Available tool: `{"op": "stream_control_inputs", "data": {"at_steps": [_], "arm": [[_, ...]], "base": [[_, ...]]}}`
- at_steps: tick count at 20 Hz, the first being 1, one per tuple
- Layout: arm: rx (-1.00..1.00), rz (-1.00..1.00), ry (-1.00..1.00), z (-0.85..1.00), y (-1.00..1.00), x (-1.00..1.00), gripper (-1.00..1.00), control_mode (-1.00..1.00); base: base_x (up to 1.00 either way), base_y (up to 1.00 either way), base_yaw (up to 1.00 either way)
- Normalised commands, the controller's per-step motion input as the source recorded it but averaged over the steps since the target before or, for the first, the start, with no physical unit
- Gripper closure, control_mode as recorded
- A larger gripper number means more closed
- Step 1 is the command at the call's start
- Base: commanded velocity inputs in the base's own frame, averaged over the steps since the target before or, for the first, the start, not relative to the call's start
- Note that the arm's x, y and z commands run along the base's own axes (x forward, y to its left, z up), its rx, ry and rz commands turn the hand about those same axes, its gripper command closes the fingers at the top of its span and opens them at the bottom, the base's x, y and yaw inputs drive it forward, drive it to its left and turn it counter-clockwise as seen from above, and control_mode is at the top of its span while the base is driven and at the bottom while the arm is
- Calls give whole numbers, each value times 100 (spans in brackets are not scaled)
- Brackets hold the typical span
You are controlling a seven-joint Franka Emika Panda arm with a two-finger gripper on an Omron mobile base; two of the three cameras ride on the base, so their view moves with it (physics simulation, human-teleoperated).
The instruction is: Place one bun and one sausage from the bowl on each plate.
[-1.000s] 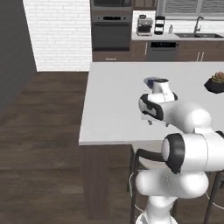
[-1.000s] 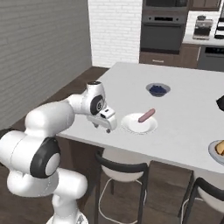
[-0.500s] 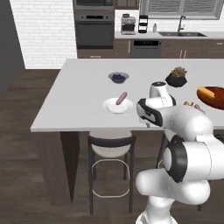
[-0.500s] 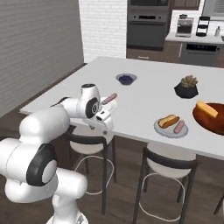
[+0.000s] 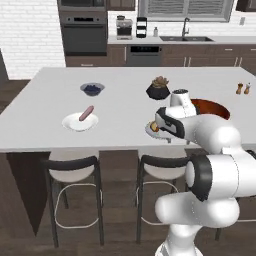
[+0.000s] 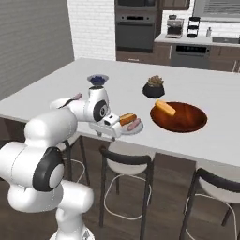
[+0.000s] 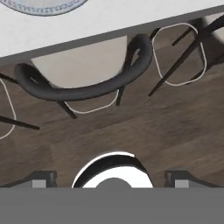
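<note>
So there's a big white counter (image 5: 125, 107) taking up the middle of the kitchen. A small grey bowl of blueberries (image 5: 92, 89) is sitting toward the far left side, and a dark pot with a succulent (image 5: 158, 88) is standing near the middle. Two little shakers (image 5: 242, 89) are hanging out at the far right edge. Dark-framed stools (image 5: 75, 172) are tucked along the near side, over a dark wood floor (image 7: 144, 127). Ovens (image 5: 83, 27) and a sink (image 5: 187, 38) are lining the back wall.

Table (image 5: 125, 107): smooth, matt, pale grey top. Bowl (image 6: 185, 122): reddish-brown wood look, low sheen. White plate (image 5: 72, 124): glossy, ceramic look. Sausage (image 5: 86, 113): smooth pinkish skin. Stool (image 7: 83, 87): dark matt backrest, thin metal-like legs, pale seat. Floor (image 7: 131, 131): dark wood planks, matt
</note>
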Motion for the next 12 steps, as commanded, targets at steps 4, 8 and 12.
{"op": "stream_control_inputs", "data": {"at_steps": [4, 8, 12], "arm": [[0, 0, 0, 0, 0, 0, -100, 100], [0, 0, 0, 0, 0, 0, -100, 100], [0, 0, 0, 0, 0, 0, -100, 100]], "base": [[2, -100, -1], [55, -100, 1], [100, -86, 18]]}}
